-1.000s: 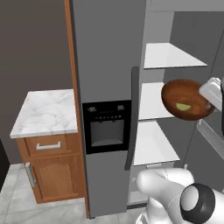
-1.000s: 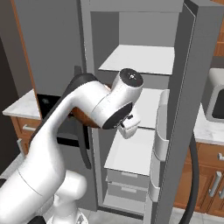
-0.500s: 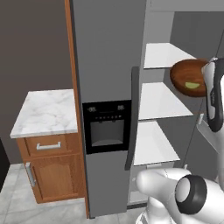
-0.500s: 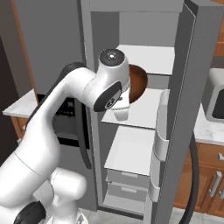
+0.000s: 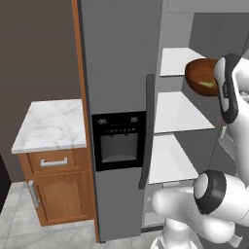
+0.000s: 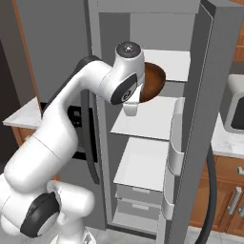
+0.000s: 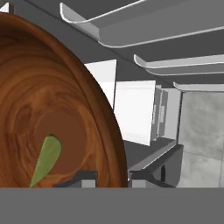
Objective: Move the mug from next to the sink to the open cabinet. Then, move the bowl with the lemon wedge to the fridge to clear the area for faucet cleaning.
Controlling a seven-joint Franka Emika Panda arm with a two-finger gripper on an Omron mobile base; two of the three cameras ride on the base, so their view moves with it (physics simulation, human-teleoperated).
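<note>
A: What are the jaws doing?

B: They are clamped on the rim of the bowl (image 7: 52,105). In the hand view one dark fingertip (image 7: 83,178) sits inside the bowl's wall and the other just outside it, with the glossy reddish-brown rim running between them. The gripper (image 7: 113,178) holds it by that edge alone.

A: And where is the bowl relative to them?

B: It spreads away from the jaws to one side, its hollow facing the hand camera. The lemon wedge (image 7: 45,160), a small green sliver, lies on the bowl's inner floor, close to the inner fingertip.

A: Is the bowl on anything?

B: I see it in the air. In the left base view the bowl (image 5: 202,77) hangs in front of the upper white shelf (image 5: 176,61) of the open fridge (image 5: 121,63), beside the arm's wrist. In the right base view the bowl (image 6: 153,82) peeks out behind the white hand, between the upper shelf and the middle shelf (image 6: 147,116). Whether its bottom touches a shelf I cannot tell; the wrist hides it.

A: What lies beyond the jaws?

B: Past the bowl's rim, the hand view shows white shelf panels and the curved bins of the fridge door (image 7: 144,26), with grey floor tiles (image 7: 203,131) farther off.

A: Anything else nearby?

B: To the fridge's side, well apart from the jaws, a marble countertop (image 5: 51,124) tops a wooden base cabinet (image 5: 58,192). The black dispenser panel (image 5: 119,141) sits on the closed fridge door beside its long handle (image 5: 147,131).
</note>
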